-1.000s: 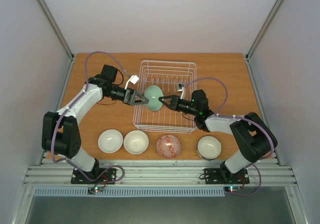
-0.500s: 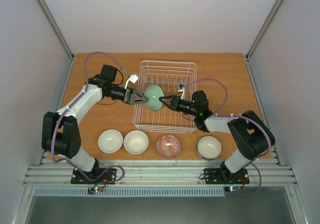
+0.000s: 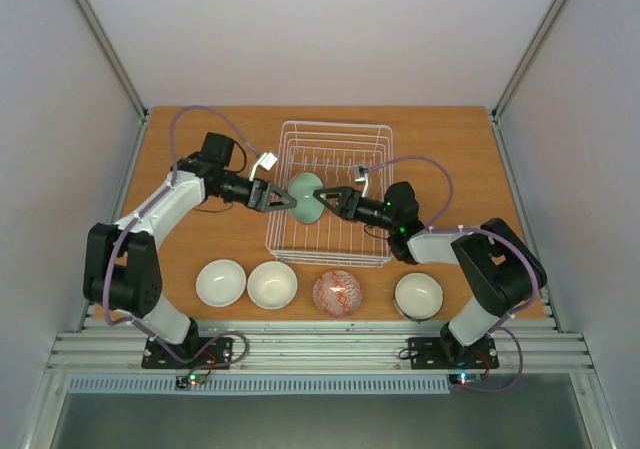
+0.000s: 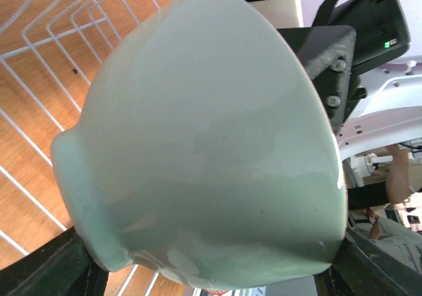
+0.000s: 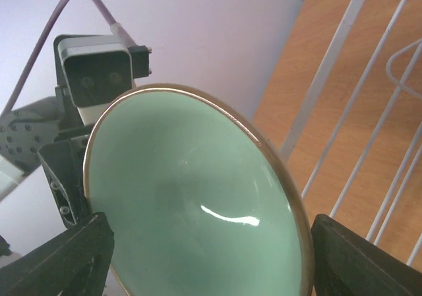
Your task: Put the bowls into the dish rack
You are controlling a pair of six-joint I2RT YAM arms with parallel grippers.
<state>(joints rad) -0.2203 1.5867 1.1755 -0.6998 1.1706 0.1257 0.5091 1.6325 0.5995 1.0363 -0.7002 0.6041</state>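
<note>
A pale green bowl (image 3: 305, 190) is held on its side above the white wire dish rack (image 3: 335, 124), its hollow facing the right arm. My left gripper (image 3: 285, 199) comes in from the left. In the left wrist view the green bowl (image 4: 198, 138) fills the space between its two fingers, foot by one and rim by the other. My right gripper (image 3: 325, 197) is open just right of the bowl; in its wrist view the bowl's inside (image 5: 191, 204) sits between the spread fingers. Two white bowls (image 3: 221, 282) (image 3: 272, 284), a red-patterned bowl (image 3: 337, 292) and another white bowl (image 3: 419, 294) sit on the table.
The four loose bowls form a row along the near edge of the wooden table (image 3: 200, 149), in front of the arm bases. Rack wires (image 4: 39, 39) run close behind the green bowl. Grey walls close in the table on three sides.
My right gripper has opened and let go of the green bowl's rim. The bowl has tipped slightly toward the left gripper, which has closed a little around it.
</note>
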